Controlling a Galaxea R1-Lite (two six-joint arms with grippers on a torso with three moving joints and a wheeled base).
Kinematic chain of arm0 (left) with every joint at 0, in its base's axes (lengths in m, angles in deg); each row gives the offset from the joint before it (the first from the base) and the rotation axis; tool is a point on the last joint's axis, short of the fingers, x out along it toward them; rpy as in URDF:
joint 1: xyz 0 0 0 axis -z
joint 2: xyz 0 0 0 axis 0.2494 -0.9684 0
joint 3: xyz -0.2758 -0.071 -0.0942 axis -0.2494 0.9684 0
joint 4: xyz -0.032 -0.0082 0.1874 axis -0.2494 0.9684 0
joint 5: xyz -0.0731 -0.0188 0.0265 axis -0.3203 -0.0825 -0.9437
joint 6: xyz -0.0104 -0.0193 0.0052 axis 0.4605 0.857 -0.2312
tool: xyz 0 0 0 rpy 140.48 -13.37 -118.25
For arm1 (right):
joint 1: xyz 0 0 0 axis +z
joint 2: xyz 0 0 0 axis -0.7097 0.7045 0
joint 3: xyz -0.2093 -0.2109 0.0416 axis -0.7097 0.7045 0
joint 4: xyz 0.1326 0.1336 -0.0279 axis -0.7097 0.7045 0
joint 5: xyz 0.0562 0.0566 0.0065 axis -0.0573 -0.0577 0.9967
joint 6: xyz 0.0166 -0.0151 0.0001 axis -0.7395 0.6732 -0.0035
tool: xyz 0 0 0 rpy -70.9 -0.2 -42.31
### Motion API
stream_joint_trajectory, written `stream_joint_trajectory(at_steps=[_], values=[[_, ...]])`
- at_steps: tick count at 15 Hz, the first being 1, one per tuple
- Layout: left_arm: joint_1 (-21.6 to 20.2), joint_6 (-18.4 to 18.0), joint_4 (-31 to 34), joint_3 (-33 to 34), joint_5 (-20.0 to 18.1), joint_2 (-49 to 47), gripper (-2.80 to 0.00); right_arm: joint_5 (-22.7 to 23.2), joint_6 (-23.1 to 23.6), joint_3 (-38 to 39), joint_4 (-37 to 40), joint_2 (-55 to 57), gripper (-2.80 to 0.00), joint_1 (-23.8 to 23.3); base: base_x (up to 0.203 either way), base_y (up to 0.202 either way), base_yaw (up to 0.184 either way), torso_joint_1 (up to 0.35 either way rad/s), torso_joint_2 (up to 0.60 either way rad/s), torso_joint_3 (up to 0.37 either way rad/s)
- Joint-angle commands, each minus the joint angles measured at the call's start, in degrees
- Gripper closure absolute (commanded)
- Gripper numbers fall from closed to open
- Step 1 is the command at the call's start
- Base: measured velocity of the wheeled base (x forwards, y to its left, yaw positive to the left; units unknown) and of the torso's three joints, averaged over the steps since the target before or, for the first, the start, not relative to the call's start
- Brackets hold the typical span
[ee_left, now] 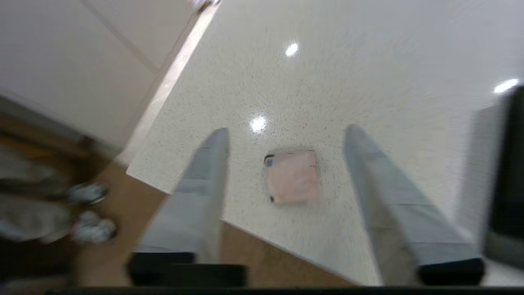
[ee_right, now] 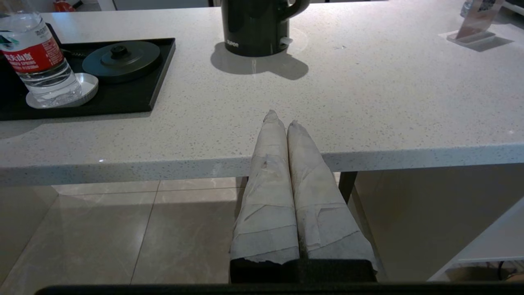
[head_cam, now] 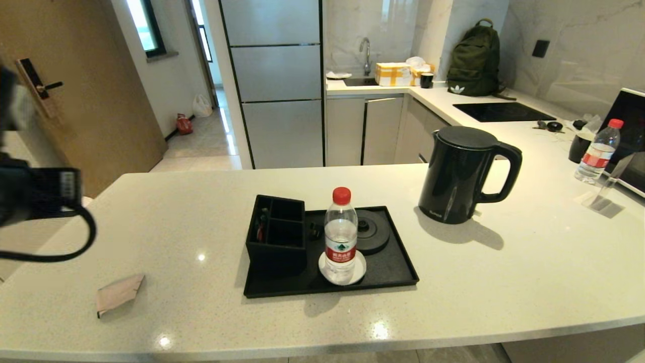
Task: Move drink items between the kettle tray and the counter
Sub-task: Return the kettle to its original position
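Sachet (ee_left: 291, 176) lies on the counter (head_cam: 504, 282), kettle (head_cam: 461, 174) too.
Left gripper (ee_left: 286, 135) hangs spread and empty; right gripper (ee_right: 282, 119) rests pinched; tray (head_cam: 398, 267) awaits.

The head view looks forward and down from above the counter's (head_cam: 504, 282) near edge, taking in the whole tray (head_cam: 393, 272), the kettle (head_cam: 456, 174) and the far kitchen wall. The left wrist view looks steeply down, from above, past its own fingers (ee_left: 204, 184) at the counter's near left corner, where the sachet (ee_left: 291, 176) lies; the head view shares that sachet (head_cam: 120, 294). The right wrist view sits low, just behind and above the counter's near edge, facing forward and slightly down over it; it shares the tray's right end and the kettle's base with the head view.
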Motion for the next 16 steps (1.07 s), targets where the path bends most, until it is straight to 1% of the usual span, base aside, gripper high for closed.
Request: stream_joint_trajectory(at_steps=[1,3,4,5,6,8,9,10,11,12,13,15,16], values=[[-0.27,-0.04,4.21,1.18,-1.86,15.68,0.0,0.01,0.03,-0.02,0.02,0.07,0.0,0.02,0.0,0.0,0.0,0.0,0.0,0.0],[-0.64,-0.16,9.1,2.18,-4.89,19.18,0.0,0.01,0.03,-0.02,0.02,0.07,0.0,0.02,0.0,0.0,0.0,0.0,0.0,0.0],[-0.64,-0.16,9.1,2.18,-4.89,19.18,0.0,0.01,0.03,-0.02,0.02,0.07,0.0,0.02,0.0,0.0,0.0,0.0,0.0,0.0],[-0.79,-0.17,10.57,2.01,-5.92,19.79,0.0,0.01,0.03,-0.02,0.02,0.07,0.0,0.02,0.0,0.0,0.0,0.0,0.0,0.0],[-1.02,-0.19,13.56,1.76,-7.77,22.09,0.0,0.01,0.03,-0.02,0.02,0.07,0.0,0.02,0.0,0.0,0.0,0.0,0.0,0.0],[-1.56,-0.2,20.0,1.16,-11.91,32.32,0.0,0.01,0.03,-0.02,0.02,0.07,0.0,0.02,0.0,0.0,0.0,0.0,0.0,0.0],[-3.11,-0.17,23.35,0.28,-16.54,38.5,0.0,0.01,0.03,-0.02,0.02,0.07,0.0,0.02,0.0,0.0,0.0,0.0,0.0,0.0],[-5.46,-0.11,27.47,-0.94,-23.05,44.02,0.0,0.01,0.03,-0.02,0.02,0.07,0.0,0.02,0.0,0.0,0.0,0.0,0.0,0.0],[-8.91,0.0,32.71,-2.77,-31.35,48.55,0.0,0.01,0.03,-0.02,0.02,0.07,0.0,0.02,0.0,0.0,0.0,0.0,0.0,0.0],[-11.84,0.07,37.42,-4.37,-37.58,51.25,0.0,0.01,0.03,-0.02,0.02,0.07,0.0,0.02,0.0,0.0,0.0,0.0,0.0,0.0],[-12.95,0.05,39.18,-4.27,-39.82,54.53,0.0,0.01,0.03,-0.02,0.02,0.07,0.0,0.02,0.0,0.0,0.0,0.0,0.0,0.0],[-14.0,-0.04,41.08,1.29,-42.05,60.19,0.0,0.01,0.03,-0.02,0.02,0.07,0.0,0.02,0.0,0.0,0.0,0.0,0.0,0.0],[-14.35,-0.07,41.71,2.0,-42.77,60.75,0.0,0.01,0.03,-0.02,0.02,0.07,0.0,0.02,0.0,0.0,0.0,0.0,0.0,0.0]])
